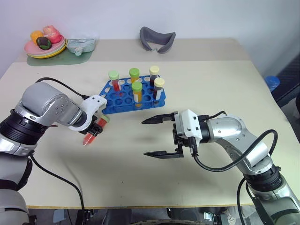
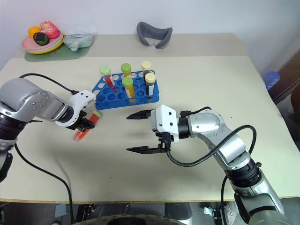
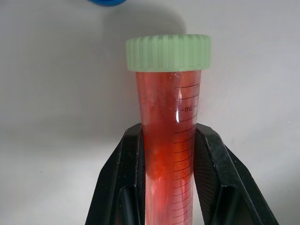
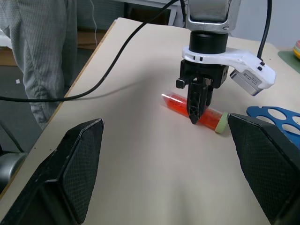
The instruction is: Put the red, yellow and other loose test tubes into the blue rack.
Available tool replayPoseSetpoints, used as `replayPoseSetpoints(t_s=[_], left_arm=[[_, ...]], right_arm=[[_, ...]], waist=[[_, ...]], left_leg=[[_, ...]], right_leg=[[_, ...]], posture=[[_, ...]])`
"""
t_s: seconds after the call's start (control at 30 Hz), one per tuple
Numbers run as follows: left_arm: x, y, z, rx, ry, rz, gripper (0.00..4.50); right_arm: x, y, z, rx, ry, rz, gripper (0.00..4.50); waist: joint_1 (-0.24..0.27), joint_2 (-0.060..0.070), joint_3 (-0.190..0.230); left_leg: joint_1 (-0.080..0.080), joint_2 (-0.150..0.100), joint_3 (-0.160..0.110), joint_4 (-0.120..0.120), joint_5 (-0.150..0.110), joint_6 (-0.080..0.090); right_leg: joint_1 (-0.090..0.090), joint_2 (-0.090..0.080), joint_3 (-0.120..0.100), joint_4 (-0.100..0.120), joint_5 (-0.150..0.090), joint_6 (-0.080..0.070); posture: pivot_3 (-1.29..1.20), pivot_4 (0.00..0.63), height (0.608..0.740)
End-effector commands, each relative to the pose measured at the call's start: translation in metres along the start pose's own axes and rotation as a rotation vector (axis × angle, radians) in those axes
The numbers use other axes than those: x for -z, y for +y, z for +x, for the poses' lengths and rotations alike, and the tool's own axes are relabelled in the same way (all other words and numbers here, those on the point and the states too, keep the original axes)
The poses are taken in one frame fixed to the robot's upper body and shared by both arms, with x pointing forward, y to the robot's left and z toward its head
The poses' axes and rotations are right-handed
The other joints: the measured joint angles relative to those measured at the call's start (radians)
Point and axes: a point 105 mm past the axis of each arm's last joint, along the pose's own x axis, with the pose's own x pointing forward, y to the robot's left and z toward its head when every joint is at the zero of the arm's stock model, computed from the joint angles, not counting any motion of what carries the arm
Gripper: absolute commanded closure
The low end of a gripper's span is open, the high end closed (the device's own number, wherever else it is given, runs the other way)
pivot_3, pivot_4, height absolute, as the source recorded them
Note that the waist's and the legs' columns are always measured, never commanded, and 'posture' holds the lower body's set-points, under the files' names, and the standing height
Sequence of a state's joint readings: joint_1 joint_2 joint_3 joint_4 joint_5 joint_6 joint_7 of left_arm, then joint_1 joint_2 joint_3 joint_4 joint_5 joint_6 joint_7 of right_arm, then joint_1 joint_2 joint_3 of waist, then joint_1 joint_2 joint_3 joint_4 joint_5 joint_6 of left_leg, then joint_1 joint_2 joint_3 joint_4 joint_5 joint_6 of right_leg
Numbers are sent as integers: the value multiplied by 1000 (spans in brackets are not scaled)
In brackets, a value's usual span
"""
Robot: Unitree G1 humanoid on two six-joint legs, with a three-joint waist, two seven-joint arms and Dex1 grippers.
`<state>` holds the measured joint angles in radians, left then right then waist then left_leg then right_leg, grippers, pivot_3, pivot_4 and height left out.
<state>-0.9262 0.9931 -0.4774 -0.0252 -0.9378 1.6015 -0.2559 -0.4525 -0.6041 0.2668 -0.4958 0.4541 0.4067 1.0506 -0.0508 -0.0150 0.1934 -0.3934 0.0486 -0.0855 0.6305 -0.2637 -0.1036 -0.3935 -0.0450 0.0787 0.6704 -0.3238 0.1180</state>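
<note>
The left end effector (image 1: 95, 131) is clamped on a red test tube (image 1: 93, 132) with a pale green cap; in the left wrist view the two black fingers (image 3: 123, 178) press on either side of the tube's body, below the cap. The right wrist view shows the tube lying on its side on the desk (image 1: 206, 79), the end effector coming down on it from above, so the grip looks made but the lift not yet begun.

The blue rack (image 1: 127, 97) stands just beyond the left end effector, on the side the tube's cap points to. Five capped tubes stand upright in it: two with green caps and reddish or orange fill, a third green-capped one at the front with orange fill, and two pale-capped ones at the end of the rack nearest the right end effector. Many holes are free, including those nearest the left end effector.

The right end effector (image 1: 155, 137) hangs above the desk between the rack and the near edge, its fingers wide apart and holding nothing, pointing toward the left end effector.

Judging from this, most of the job is done. The red tube is the one loose tube visible; it has to be raised, turned upright and lowered into a free hole.
</note>
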Motion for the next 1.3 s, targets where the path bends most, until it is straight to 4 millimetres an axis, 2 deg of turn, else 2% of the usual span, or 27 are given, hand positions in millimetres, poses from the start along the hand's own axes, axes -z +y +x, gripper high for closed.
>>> replayPoseSetpoints(t_s=[0.03,0.17,0.27,0.33,0.37,0.4,0.47,0.53,0.6,0.77,0.93,1.0,1.17,1.3], left_arm=[[10,13,-7,-26,8,-59,3726],[8,39,-30,-109,-89,-161,3726],[-8,62,-58,-255,-296,-241,3726],[-38,63,-91,-338,-625,-140,3726],[-46,59,-105,-384,-749,-82,3726],[-52,56,-116,-423,-861,-47,3726],[-58,47,-125,-436,-1045,-64,3726],[-63,24,-120,-400,-1227,-46,3726],[-67,5,-110,-389,-1322,-11,3726],[-69,-25,-81,-410,-1498,67,3726],[-68,-40,-55,-388,-1608,51,3726],[-67,-42,-53,-377,-1659,32,3726],[-69,-33,-36,-373,-1657,-8,3726],[-71,-28,-30,-372,-1661,-49,3726]], right_arm=[[-13,6,1,-26,-35,-48,170],[-14,6,-1,-17,-28,-45,170],[-12,3,-6,23,-19,-32,170],[-9,-6,-12,108,-18,15,170],[-7,-11,-15,153,-20,47,170],[-6,-15,-18,193,-23,74,170],[-2,-22,-22,265,-32,127,170],[8,-26,-25,323,-25,170,170],[14,-28,-26,360,-23,204,170],[27,-27,-28,392,-13,251,170],[33,-27,-31,415,3,268,170],[34,-27,-32,421,3,270,170],[34,-27,-36,443,5,274,170],[33,-27,-36,449,4,272,170]], waist=[[-4,0,0],[-10,0,0],[-8,0,0],[-5,-1,0],[-4,-1,0],[1,-1,0],[9,0,-1],[12,0,-1],[15,-1,-1],[14,-1,-1],[10,0,-2],[9,0,-2],[9,0,-2],[9,0,-2]], left_leg=[[0,0,0,0,0,0],[0,0,0,0,0,0],[0,0,0,0,0,0],[-1,0,0,1,0,0],[-1,0,0,1,0,0],[-1,0,0,0,2,-3],[-1,0,1,0,4,-7],[-1,0,1,0,4,-7],[0,0,2,0,4,-7],[0,0,2,0,3,-5],[1,0,2,0,0,1],[1,0,2,1,0,1],[1,0,2,1,0,1],[1,0,2,1,0,1]], right_leg=[[0,0,0,0,0,0],[0,0,0,1,0,0],[-1,0,0,2,0,0],[-1,0,0,1,0,0],[-1,-1,0,1,0,0],[-1,-2,0,0,0,0],[-1,-2,0,-1,0,0],[0,-2,0,-1,0,0],[2,-2,0,-3,0,0],[2,-2,0,-3,1,0],[2,-1,0,-2,1,0],[2,-1,0,-2,1,0],[3,-1,0,-2,1,0],[3,-1,0,-2,1,0]], posture=[[0,150,740],[0,150,740],[0,150,740],[0,150,740],[0,150,740],[0,150,740],[0,150,740],[0,150,740],[0,150,740],[0,150,740],[0,150,740],[0,150,740],[0,150,740],[0,150,740]])
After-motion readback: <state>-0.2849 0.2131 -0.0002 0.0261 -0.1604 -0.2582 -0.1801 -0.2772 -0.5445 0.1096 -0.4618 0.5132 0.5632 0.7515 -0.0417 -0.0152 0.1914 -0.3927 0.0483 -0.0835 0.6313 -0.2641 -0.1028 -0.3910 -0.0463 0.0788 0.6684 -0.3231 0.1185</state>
